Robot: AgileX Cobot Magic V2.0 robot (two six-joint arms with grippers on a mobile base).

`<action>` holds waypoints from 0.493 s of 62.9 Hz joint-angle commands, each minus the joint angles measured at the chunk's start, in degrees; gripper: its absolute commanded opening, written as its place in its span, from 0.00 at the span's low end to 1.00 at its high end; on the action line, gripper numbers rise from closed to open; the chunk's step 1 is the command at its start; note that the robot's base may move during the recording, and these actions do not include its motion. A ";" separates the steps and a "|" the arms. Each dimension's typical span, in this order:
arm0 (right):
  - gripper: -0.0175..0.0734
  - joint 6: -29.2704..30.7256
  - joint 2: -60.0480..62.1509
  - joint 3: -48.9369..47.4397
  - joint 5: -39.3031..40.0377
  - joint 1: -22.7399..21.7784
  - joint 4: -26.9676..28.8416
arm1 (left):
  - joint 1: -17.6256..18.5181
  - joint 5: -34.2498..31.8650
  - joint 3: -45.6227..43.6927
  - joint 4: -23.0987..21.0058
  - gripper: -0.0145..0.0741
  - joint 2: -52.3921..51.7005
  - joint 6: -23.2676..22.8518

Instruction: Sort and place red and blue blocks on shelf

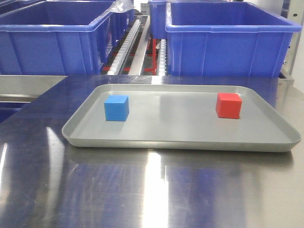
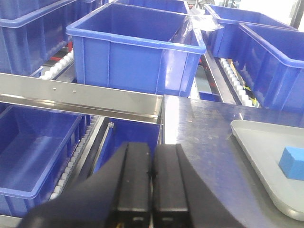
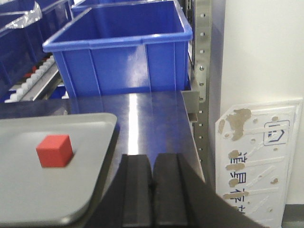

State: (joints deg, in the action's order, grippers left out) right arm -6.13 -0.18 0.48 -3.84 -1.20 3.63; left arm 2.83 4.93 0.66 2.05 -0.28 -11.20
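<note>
Nothing is sorted yet; the blue block [image 1: 116,108] and the red block [image 1: 228,105] sit well apart on the grey tray [image 1: 180,145] on the bench [image 1: 142,190]; the left jaws and right jaws are both pressed shut, holding nothing (each short of the tray); the shelf [image 2: 80,97] shows no block.

- Left hand [image 2: 151,173]: black fingers pressed together, no gap, nothing held between them.
- Right hand [image 3: 152,178]: fingers likewise closed tight, empty.
</note>
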 commanded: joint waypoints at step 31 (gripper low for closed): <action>0.27 0.43 -51.16 -37.80 -10.74 0.02 0.40 | -0.14 -4.93 1.28 0.17 0.31 -0.99 -0.20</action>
State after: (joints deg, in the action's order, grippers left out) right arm -6.13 -45.84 -30.49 -12.05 -1.20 3.99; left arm 2.83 4.93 0.66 2.05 -0.28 -11.20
